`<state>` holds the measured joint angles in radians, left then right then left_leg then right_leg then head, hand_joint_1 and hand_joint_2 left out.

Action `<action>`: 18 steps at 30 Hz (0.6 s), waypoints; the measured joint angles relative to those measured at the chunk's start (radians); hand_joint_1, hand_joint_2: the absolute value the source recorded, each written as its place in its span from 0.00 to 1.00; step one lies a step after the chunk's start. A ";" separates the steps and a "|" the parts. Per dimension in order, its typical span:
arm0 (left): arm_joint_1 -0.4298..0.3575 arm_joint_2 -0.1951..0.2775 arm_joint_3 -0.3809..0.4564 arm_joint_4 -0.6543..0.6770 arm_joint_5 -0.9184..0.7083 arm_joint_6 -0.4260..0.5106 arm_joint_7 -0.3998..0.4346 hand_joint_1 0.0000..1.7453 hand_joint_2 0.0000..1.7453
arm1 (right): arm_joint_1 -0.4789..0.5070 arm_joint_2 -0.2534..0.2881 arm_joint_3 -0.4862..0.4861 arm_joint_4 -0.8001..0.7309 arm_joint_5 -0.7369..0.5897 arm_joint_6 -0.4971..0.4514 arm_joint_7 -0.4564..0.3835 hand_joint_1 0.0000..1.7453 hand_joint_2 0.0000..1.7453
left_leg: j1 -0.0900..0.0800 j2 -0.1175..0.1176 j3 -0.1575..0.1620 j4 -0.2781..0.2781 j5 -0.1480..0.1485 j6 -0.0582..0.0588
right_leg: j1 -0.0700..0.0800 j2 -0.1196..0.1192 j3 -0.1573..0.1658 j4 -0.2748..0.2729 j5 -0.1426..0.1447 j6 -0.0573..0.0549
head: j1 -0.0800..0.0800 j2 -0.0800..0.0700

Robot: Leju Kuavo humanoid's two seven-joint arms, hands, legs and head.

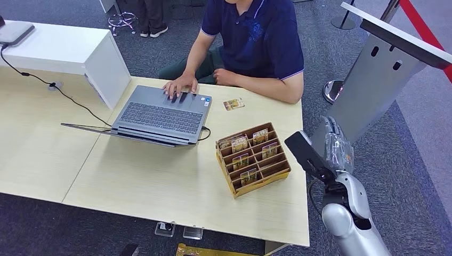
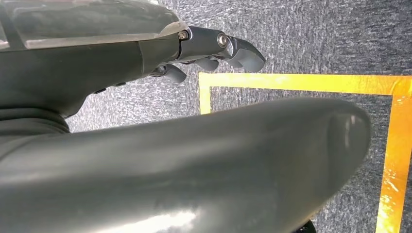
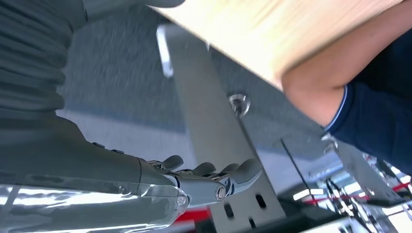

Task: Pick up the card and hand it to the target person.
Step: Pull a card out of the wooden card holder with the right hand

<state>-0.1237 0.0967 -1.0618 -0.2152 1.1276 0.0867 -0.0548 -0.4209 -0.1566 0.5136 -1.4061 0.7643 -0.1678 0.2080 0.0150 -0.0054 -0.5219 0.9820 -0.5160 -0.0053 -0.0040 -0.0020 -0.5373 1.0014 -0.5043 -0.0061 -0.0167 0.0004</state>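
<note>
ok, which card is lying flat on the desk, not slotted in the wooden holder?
The loose card beside the laptop, just in front of the seated person's forearm. It lies flat on the desk; all the others stand in the wooden holder.

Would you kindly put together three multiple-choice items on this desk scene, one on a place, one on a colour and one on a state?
1. Where does the loose card lie?
A. On the laptop keys
B. On the table between the laptop and the person's arm
C. In the wooden card rack

2. What colour is the person's shirt?
A. Navy blue
B. Red
C. White

3. What is the right hand doing?
A. Holding a card
B. Pressing the laptop
C. Holding nothing, off the table's edge

Answers: 1 B, the card rests on bare table right of the laptop. 2 A, the polo is dark blue. 3 C, the right wrist view shows its fingers apart with nothing between them.
</note>
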 joint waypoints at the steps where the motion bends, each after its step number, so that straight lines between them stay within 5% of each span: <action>1: 0.000 0.000 -0.002 0.000 0.000 0.000 0.000 0.00 0.00 | -0.025 0.000 0.015 0.011 0.050 0.016 0.020 0.47 1.00 | 0.000 0.000 0.000 0.000 0.000 0.000 | 0.000 0.000 0.000 0.000 0.000 0.000 | 0.000 0.000; 4: -0.002 -0.001 -0.010 0.000 -0.002 0.000 0.002 0.00 0.00 | -0.103 0.003 0.070 0.055 0.183 0.074 0.066 0.73 1.00 | 0.000 0.000 0.000 0.000 0.001 0.000 | 0.000 0.000 0.000 0.000 0.000 0.000 | 0.000 0.000; 6: -0.005 -0.002 -0.014 0.000 -0.006 -0.001 0.003 0.00 0.00 | -0.141 0.009 0.104 0.085 0.218 0.099 0.078 0.80 1.00 | 0.000 0.000 0.000 0.000 0.001 0.000 | 0.000 -0.001 0.000 0.000 0.000 0.000 | 0.001 0.000; 14: -0.012 -0.002 -0.020 0.000 -0.009 -0.004 0.006 0.00 0.00 | -0.212 0.026 0.185 0.180 0.226 0.120 0.060 0.78 1.00 | 0.000 -0.001 0.000 0.000 0.001 0.000 | 0.000 -0.001 0.000 0.000 0.000 0.000 | 0.001 0.000; 18: -0.011 -0.002 -0.021 0.000 -0.009 -0.004 0.006 0.00 0.00 | -0.229 0.032 0.209 0.212 0.213 0.120 0.044 0.59 1.00 | 0.000 -0.001 0.000 0.000 0.001 0.000 | 0.000 -0.001 0.000 0.000 0.000 0.000 | 0.001 0.000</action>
<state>-0.1345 0.0945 -1.0832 -0.2152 1.1190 0.0829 -0.0488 -0.6501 -0.1246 0.7223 -1.1942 0.9769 -0.0481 0.2523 0.0150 -0.0060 -0.5220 0.9820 -0.5149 -0.0052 -0.0040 -0.0029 -0.5373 1.0017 -0.5043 -0.0062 -0.0160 0.0004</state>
